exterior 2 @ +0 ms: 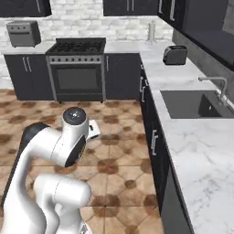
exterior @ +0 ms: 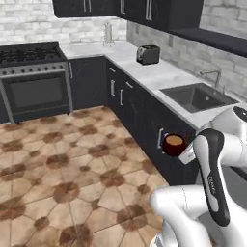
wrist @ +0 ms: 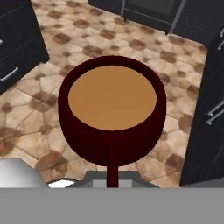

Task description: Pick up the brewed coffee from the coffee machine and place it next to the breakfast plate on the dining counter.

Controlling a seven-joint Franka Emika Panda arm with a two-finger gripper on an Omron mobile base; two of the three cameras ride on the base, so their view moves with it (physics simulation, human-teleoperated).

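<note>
The brewed coffee (exterior: 173,144) is a dark red mug full of brown liquid, held in the air over the tiled floor beside the dark cabinet fronts. My gripper (exterior: 185,154) is shut on its side handle. In the hand view the mug (wrist: 113,109) is upright and close in front of the camera. Its handle (wrist: 112,173) runs down into my gripper (wrist: 112,180) at the bottom edge. The coffee machine, the breakfast plate and the dining counter are out of view.
A marble worktop (exterior: 159,72) with dark drawers runs along the right, holding a toaster (exterior: 147,54) and a sink (exterior: 198,96). A black stove (exterior: 34,77) stands at the back. Tiled floor (exterior: 72,159) lies open to the left.
</note>
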